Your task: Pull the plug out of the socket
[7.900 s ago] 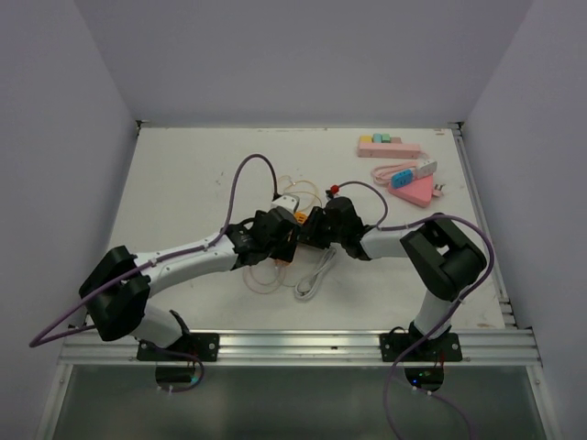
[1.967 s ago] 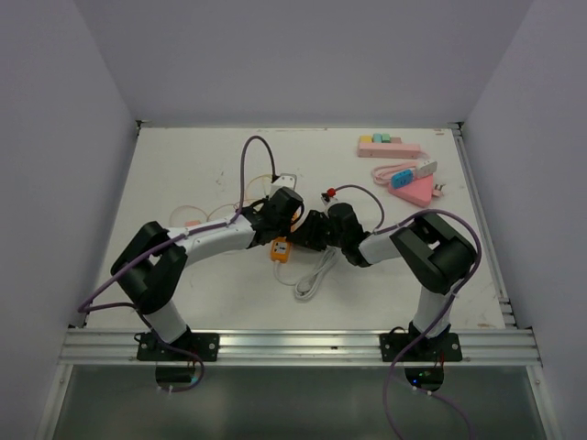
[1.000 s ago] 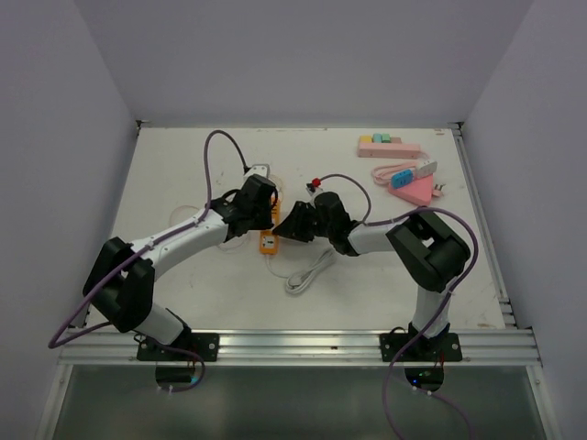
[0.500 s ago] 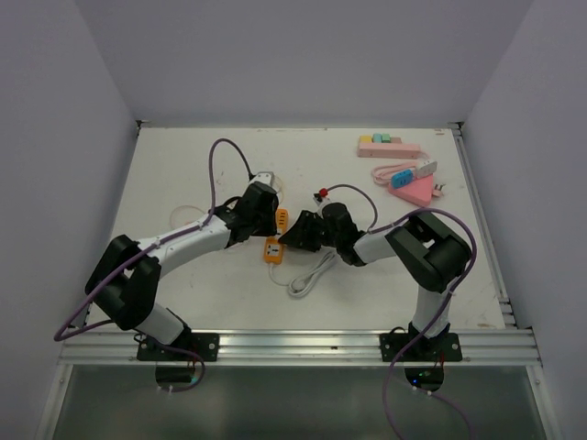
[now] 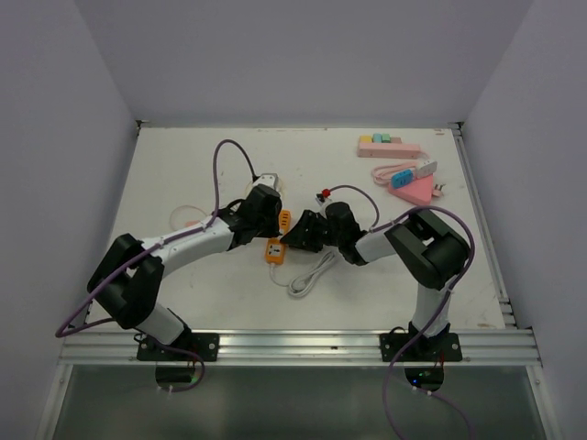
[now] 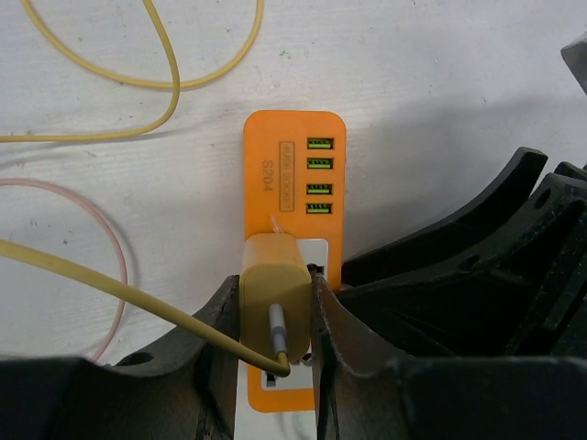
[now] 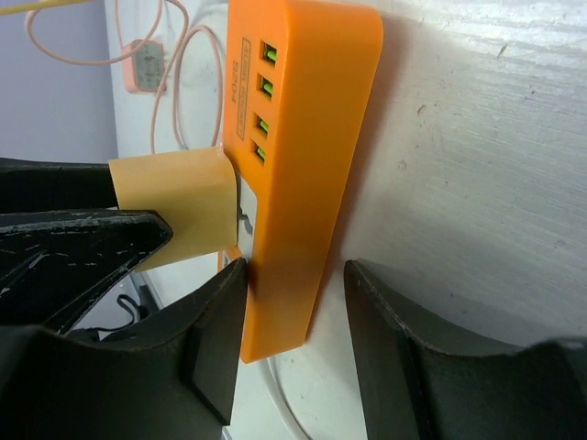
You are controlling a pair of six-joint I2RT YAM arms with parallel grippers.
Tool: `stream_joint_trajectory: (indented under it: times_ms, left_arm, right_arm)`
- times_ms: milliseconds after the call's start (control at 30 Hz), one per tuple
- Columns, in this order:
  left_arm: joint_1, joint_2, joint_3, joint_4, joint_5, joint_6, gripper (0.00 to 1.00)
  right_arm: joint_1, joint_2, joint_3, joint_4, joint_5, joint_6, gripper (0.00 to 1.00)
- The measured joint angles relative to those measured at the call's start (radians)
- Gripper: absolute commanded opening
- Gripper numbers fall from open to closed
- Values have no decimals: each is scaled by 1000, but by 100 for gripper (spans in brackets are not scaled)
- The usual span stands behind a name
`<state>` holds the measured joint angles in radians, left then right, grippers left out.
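Plug (image 6: 273, 284), a yellow-orange adapter block, sits in the white socket (image 6: 317, 249) of an orange power strip (image 6: 293, 192). The strip lies on the white bench (image 5: 183, 174), about midway between the two arms. A yellow cable (image 6: 110, 286) leaves the back of the plug and runs off to the left over the bench. The left end effector (image 6: 275, 321) is closed on the plug: its two black fingers (image 6: 215, 357) press against the two sides of the plug. Beyond the plug, the strip carries a row of four green USB ports (image 6: 319, 176) and the marking S204. The right end effector (image 7: 293, 275) stands astride the socket end of the strip. One of its fingers touches the strip just below the plug, but a narrow band of bench shows between the other finger and the strip, so its jaws are parted and not clamped. A thin pink cable (image 6: 122, 261) loops on the bench beside the strip. A coiled white cable (image 5: 310, 273) lies near the strip, and pink blocks (image 5: 390, 145) lie well apart at the far right
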<state>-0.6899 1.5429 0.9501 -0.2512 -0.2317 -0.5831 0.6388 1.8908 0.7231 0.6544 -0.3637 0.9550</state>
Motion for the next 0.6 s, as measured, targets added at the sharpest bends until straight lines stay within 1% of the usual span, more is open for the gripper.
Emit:
stream_joint_trajectory:
  times_ms: [133, 267, 600]
  left_arm:
    - [-3, -23, -11, 11, -3, -1, 0]
    - [-5, -61, -38, 29, -4, -2, 0]
    - [-5, -96, -97, 96, 8, -4, 0]
  right_arm:
    - [-24, 17, -19, 69, -43, 25, 56]
    - [-40, 37, -28, 131, -92, 43, 57]
    - [-44, 40, -29, 146, -119, 28, 57]
